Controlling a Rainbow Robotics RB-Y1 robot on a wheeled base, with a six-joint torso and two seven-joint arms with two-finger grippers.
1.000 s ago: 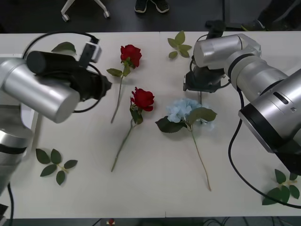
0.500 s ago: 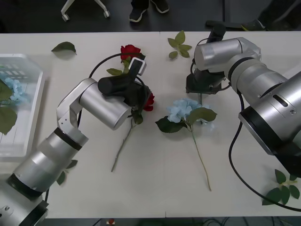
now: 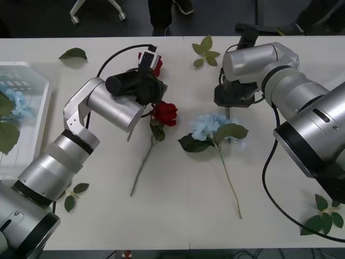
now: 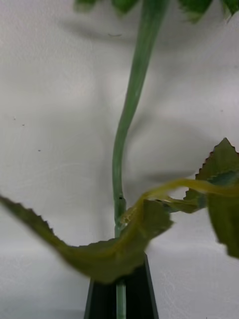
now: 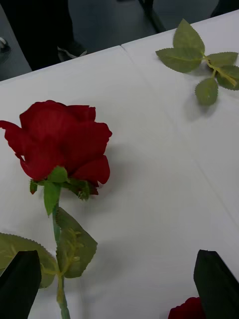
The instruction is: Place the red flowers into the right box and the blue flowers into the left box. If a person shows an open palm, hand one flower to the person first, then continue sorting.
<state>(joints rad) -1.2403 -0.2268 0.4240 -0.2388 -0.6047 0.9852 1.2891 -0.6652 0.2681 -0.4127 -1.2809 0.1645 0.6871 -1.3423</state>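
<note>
Left hand (image 3: pixel 153 81) now over rose (image 3: pixel 156 63) (far).

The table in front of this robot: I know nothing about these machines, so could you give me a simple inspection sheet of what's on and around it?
Surface: white table, flat, no spills seen.
Job's things: far red rose, near red rose and blue flower lie on the table. The left box at the left edge holds a boxed blue flower.
Clutter: loose leaf sprigs scattered on the table.
Grippers: left gripper open, over the far red rose. The right gripper is shut on another red rose's stem.
Cables: black cable loops over the left arm, another black cable runs beside the right arm.
Surroundings: dark floor, chair base beyond the table.
</note>
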